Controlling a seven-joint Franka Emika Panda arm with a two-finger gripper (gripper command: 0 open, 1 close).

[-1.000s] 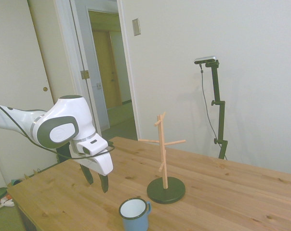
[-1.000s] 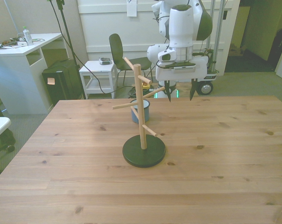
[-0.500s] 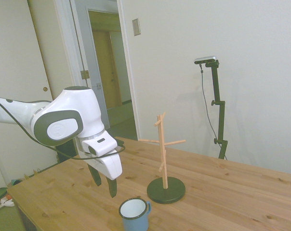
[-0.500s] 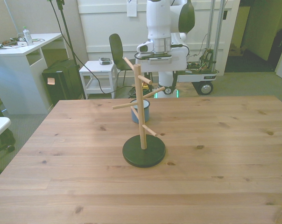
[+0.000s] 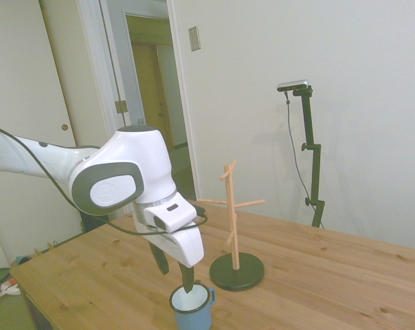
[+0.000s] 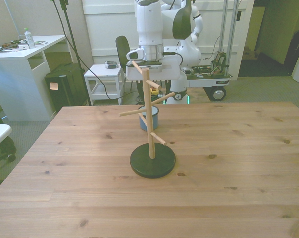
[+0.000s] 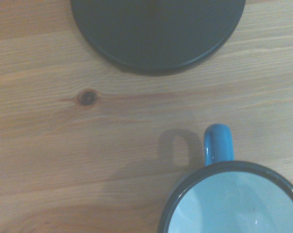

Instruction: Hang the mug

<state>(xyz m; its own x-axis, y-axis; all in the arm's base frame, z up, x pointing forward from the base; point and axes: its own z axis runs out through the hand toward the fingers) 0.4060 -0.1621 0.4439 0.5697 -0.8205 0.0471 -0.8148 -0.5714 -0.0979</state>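
The mug (image 5: 192, 306) is light blue with a white inside and stands upright on the wooden table (image 5: 331, 275) near the bottom of the side view. My gripper (image 5: 176, 280) hangs open just above it, one finger tip over the rim and the other outside. The wooden rack (image 5: 233, 213), with several pegs, rises from a dark round base (image 5: 236, 272) just beyond the mug. In the front view the mug (image 6: 152, 119) shows partly behind the rack (image 6: 148, 114), and the gripper's fingers show behind it on either side of the post. The wrist view shows the mug's rim (image 7: 234, 206), its handle (image 7: 218, 144) pointing at the rack base (image 7: 156, 29).
In the side view bare wood runs beside the mug to the bottom of the picture. Behind the table in the front view stand a dark chair (image 6: 124, 52), a small white side table (image 6: 106, 79) and a white desk (image 6: 21, 74). Bare wood (image 6: 238, 173) spreads around the rack.
The arm has swung toward the front view's left, bringing the open gripper from beside the rack to just over the mug. Mug and rack have not moved.
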